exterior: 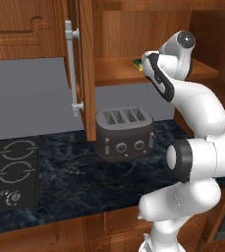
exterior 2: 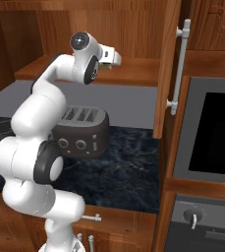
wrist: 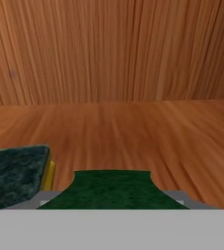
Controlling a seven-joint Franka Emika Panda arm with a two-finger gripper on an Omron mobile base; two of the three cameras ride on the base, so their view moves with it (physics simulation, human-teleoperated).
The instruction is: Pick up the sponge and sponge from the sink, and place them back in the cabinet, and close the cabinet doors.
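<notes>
The cabinet's wooden shelf [wrist: 133, 132] stretches ahead of my hand. One sponge [wrist: 15, 176], dark green over yellow, lies flat on it at the left, and its end also peeks out beside the arm [exterior: 137, 64]. A second sponge [wrist: 112, 188] sits between my fingertips, its green face up, just over the shelf, with my gripper [wrist: 112, 201] shut on it. My hand [exterior 2: 111, 55] reaches in over the shelf's front edge. Both cabinet doors stand open: the left door [exterior: 87, 74] and the right door [exterior 2: 167, 69]. The sink is out of view.
A dark toaster [exterior: 125, 133] stands on the black marble counter [exterior: 84, 182] right below the shelf. A cooktop [exterior: 11, 177] lies at the left and a built-in oven [exterior 2: 212, 133] at the right. The doors' silver bar handles [exterior: 72, 69] jut out sideways.
</notes>
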